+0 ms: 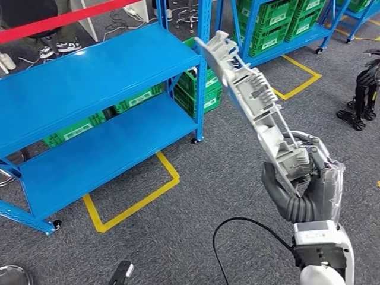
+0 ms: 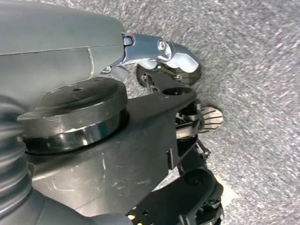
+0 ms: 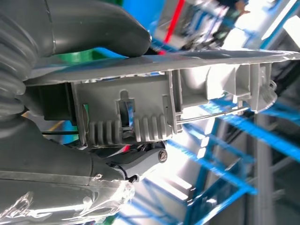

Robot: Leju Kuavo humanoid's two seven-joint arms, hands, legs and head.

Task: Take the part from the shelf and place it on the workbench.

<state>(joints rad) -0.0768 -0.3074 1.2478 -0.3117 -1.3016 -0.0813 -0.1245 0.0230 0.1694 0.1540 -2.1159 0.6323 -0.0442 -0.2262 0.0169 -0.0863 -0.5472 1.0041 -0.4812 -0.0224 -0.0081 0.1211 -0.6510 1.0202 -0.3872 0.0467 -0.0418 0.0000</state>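
1. Right robot hand (image 1: 309, 178): closed around the lower end of a long, pale grey moulded plastic part (image 1: 251, 95). Grey thumb (image 3: 106, 33) presses one flat face; darker fingers clamp the ribbed underside.
2. In the right wrist view, the part (image 3: 159, 108) runs straight out from the palm, with ribs, clips and a thin metal rod along its length.
3. In the head view, the part is held in the air, tilted up and away from the robot. Its far tip is in front of the corner post of the blue metal shelf rack (image 1: 98, 77). It touches nothing other than the hand.
4. Left robot hand (image 2: 159, 51): hangs low over grey carpet. One metal finger extends, nothing visibly held; cannot tell how the remaining fingers sit.
5. The blue rack sits on the robot's left, both shelves showing bare blue surface. Green plastic crates (image 1: 197, 89) are stacked on the floor behind it.
6. Yellow tape lines (image 1: 134, 205) mark the grey carpet floor (image 1: 215, 172) at the rack's foot.
7. A black cable (image 1: 241, 222) loops over the carpet near the right forearm.
8. More blue racks with green crates (image 1: 273, 24) stand further back. A person's shoes (image 1: 58, 47) are behind the near rack.
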